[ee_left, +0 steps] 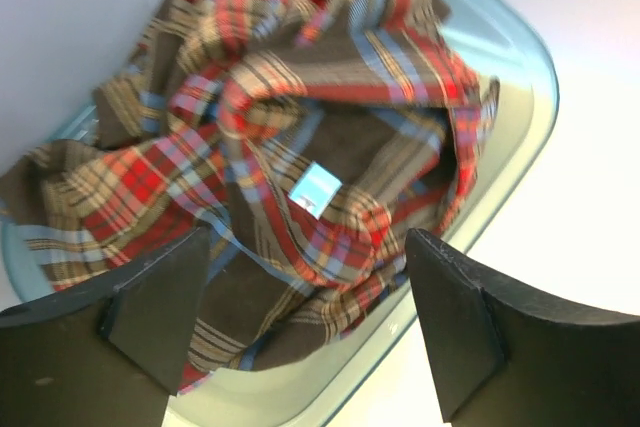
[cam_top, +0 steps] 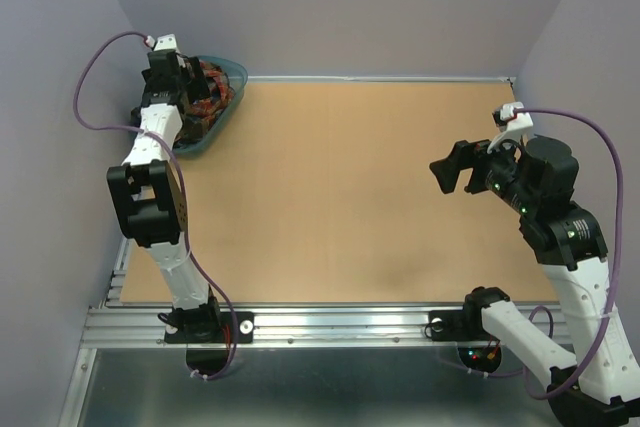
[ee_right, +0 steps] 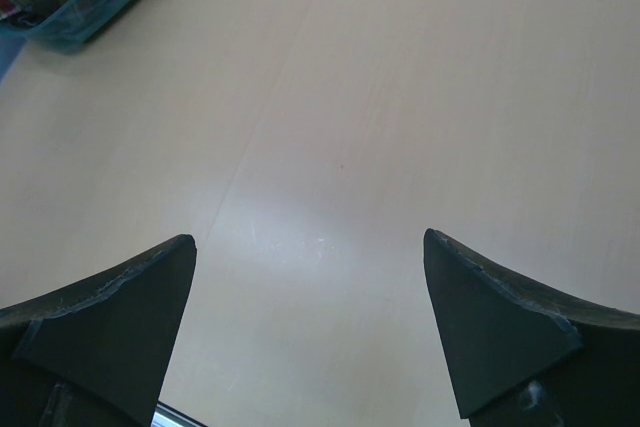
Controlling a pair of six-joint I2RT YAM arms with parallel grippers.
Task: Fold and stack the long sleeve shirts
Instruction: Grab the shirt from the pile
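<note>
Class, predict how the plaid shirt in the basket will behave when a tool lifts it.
The shirt lies crumpled in soft folds, so it will probably droop and trail rather than hold shape. It fills the basket, so it may drag on the rim.

Soft, matt woven cloth is being shown by the plaid shirt [ee_left: 300,77]. Smooth, glossy, translucent plastic is being shown by the basket [ee_left: 530,117]. The table [ee_right: 420,97] is being seen as smooth, pale wood with a faint sheen. Matt black, slightly scuffed material is being shown by the fingers [ee_right: 500,332] of the right gripper [ee_right: 308,239].
</note>
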